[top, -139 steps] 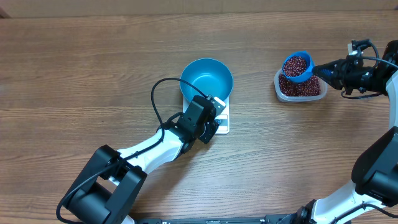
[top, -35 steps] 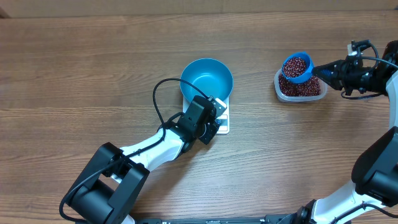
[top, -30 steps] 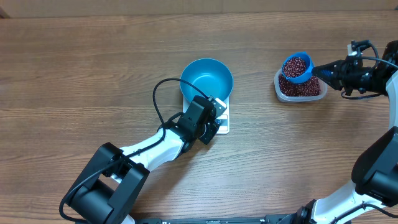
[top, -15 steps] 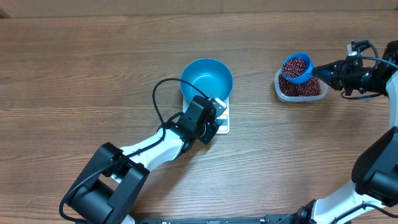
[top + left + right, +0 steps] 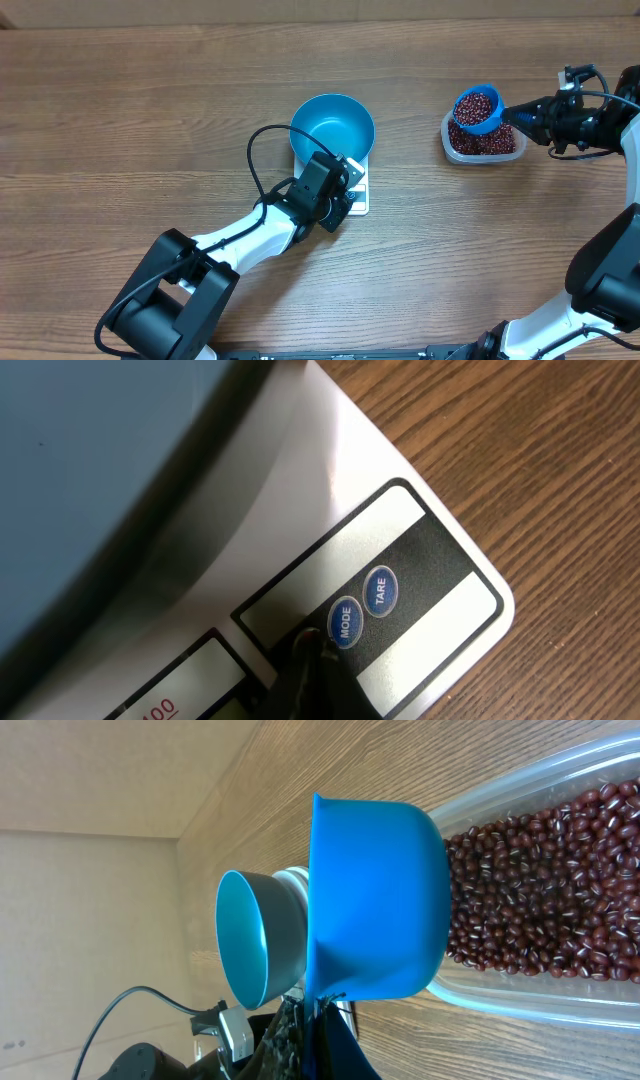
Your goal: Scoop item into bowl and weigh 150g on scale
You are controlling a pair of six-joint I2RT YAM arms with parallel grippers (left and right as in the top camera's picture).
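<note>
Pinched fully shut on nothing at the left gripper (image 5: 312, 660), doubling as one poking point: pressed onto the scale (image 5: 400, 550) panel at the edge of the MODE button (image 5: 345, 622), TARE button (image 5: 381, 589) just beyond, probably to set up the reading while the empty bowl (image 5: 332, 122) sits on the platform directly ahead. Clamped on the scoop (image 5: 479, 108) handle at the right gripper (image 5: 520, 113); kept level just over the tub (image 5: 484, 145), likely so the heaped beans (image 5: 478, 102) cannot spill, bowl well apart toward the left arm.
</note>
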